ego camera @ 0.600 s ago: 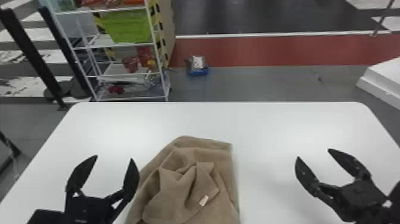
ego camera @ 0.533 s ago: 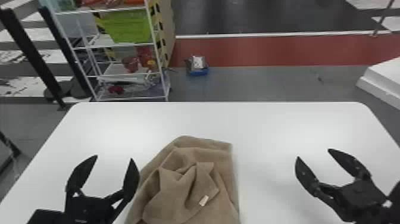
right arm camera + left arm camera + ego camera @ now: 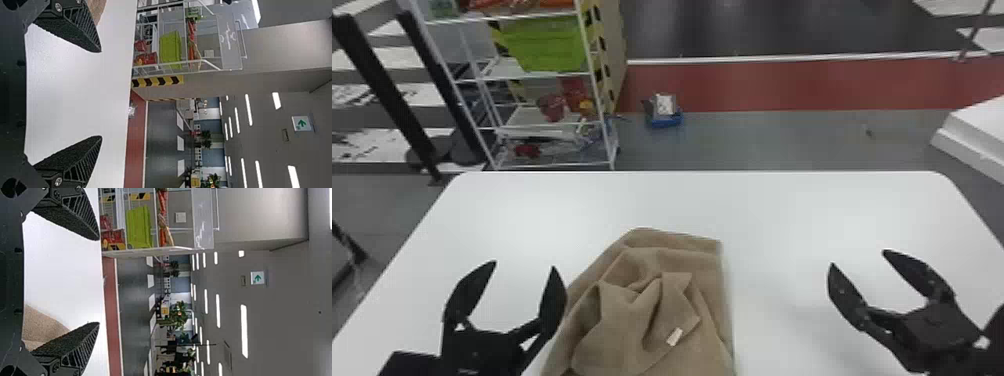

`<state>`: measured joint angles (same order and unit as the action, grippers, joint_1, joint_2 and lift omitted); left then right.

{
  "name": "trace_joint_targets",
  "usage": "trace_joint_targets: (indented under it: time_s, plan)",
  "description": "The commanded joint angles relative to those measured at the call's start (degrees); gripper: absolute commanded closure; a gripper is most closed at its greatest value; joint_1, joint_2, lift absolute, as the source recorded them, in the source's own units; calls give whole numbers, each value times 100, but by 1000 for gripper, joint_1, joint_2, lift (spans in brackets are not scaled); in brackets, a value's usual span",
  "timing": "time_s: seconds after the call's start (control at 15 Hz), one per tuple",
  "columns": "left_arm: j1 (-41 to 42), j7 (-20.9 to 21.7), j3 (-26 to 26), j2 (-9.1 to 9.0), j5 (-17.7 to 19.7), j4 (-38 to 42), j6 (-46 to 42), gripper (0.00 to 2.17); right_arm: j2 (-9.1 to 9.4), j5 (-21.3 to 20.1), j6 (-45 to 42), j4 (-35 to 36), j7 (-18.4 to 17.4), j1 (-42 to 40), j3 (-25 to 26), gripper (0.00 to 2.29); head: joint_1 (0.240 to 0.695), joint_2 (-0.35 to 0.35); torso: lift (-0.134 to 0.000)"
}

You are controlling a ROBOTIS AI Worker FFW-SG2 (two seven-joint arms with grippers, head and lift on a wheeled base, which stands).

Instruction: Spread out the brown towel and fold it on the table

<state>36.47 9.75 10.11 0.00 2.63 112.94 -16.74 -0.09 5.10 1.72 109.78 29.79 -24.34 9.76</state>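
White table, brown towel in a heap, both grippers spread and empty

Your white, round-cornered table point(image 3: 807, 215) stands on a grey floor. The soft brown cloth towel point(image 3: 642, 300) lies rumpled at its near side, left of centre, a loose flap and small white tag point(image 3: 674, 337) on top.

Nothing has visibly shifted in the last half second: towel and arms keep their places, so spreading, I judge, is yet to begin. Your black left gripper point(image 3: 523, 265) has its fingers wide apart just beside the towel's left edge; your black right gripper point(image 3: 859, 258), also spread, is well apart from it on the right. You'll probably want to bring that one across and open out the flap first; pinching several layers could drag the whole heap.

Beyond, at far left, a white wire rack point(image 3: 557, 164) holds a bright green bin point(image 3: 544, 45), contents unclear. The blue container point(image 3: 666, 121) on the floor holds something grey and white.
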Motion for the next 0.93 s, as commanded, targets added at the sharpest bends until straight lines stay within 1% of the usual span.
trace_joint_targets:
  time_s: [0.0,0.33,0.47,0.6,0.67,0.8,0.87]
  plan:
    - [0,0,0,-15,0,0,0,120,14,0,0,-1,0,0,-1,100,695,96,-124]
    - [18,9,-26,-15,0,36,0,120,14,-35,-35,-1,79,17,-9,100,695,98,-124]
    - [88,150,-79,-15,-9,80,0,124,14,-26,-52,-1,79,26,8,100,695,98,-124]
    - [299,457,-140,-15,9,317,369,124,14,-18,-35,-9,70,44,61,100,695,89,-124]
    - [352,598,-140,-15,35,387,545,130,14,0,-17,-9,70,70,87,100,695,66,-124]
    - [457,694,-132,-15,44,440,492,130,14,9,0,-53,70,114,105,97,695,46,-124]
    - [536,861,-61,-15,88,501,351,134,14,9,35,-71,70,132,140,97,695,40,-124]
